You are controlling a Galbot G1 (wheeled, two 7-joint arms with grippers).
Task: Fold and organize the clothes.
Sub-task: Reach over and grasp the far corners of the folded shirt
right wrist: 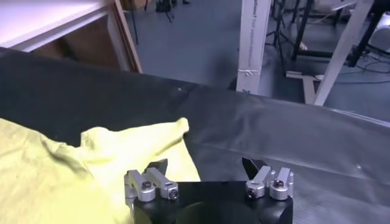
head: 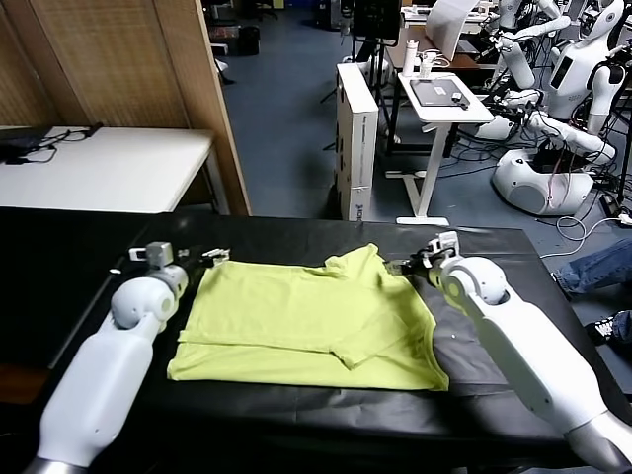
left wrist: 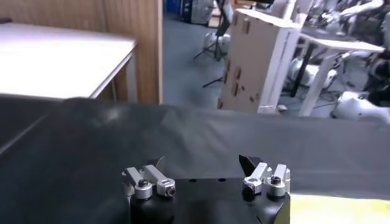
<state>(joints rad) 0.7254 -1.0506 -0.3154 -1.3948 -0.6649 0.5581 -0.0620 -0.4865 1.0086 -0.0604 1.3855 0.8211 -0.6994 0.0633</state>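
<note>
Okay, you've got one T-shirt (head: 306, 326) only, lime yellow-green, lying partly folded mid-worktop on the black table (head: 59, 257), hem toward the left, a sleeve flipped up toward the far edge. The left gripper (head: 209, 257) sits at the shirt's far left corner with its claw wide and holding nothing. The right gripper (head: 410, 265) sits by the far right sleeve, also wide and holding nothing. Past the far edge you have a white desk (head: 109, 168), a wooden panel (head: 148, 69) and a white stand (head: 444, 104).
</note>
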